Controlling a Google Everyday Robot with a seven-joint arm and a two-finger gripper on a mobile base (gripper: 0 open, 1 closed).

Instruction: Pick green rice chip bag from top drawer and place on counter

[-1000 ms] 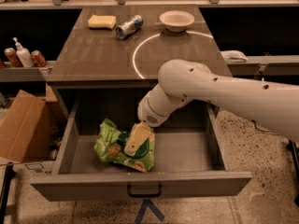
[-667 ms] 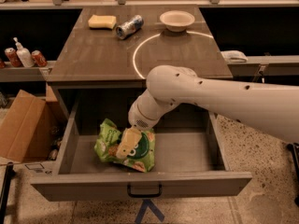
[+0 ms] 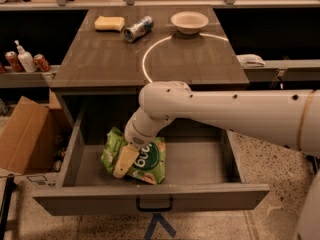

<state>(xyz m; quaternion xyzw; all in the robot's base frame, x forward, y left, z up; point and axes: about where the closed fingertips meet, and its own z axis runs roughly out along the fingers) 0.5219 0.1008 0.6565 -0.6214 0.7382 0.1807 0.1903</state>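
The green rice chip bag [image 3: 145,160] lies flat on the floor of the open top drawer [image 3: 150,198], left of the middle, its dark round label facing up. My gripper [image 3: 124,164] reaches down into the drawer from the right and sits on top of the bag's left half; one pale finger [image 3: 125,161] shows over the bag. The counter [image 3: 115,59] with its thin white circle line [image 3: 150,51] is behind and above the drawer.
On the counter's far edge lie a yellow sponge [image 3: 109,23], a tipped can [image 3: 138,28] and a white bowl [image 3: 189,21]. A cardboard box [image 3: 22,134] stands left of the drawer. Bottles and cans [image 3: 25,61] sit on a left shelf. My white arm [image 3: 235,113] spans the drawer's right side.
My arm has swung left and lower into the drawer. The gripper has moved from the bag's right side to over its left half. The bag has not moved.
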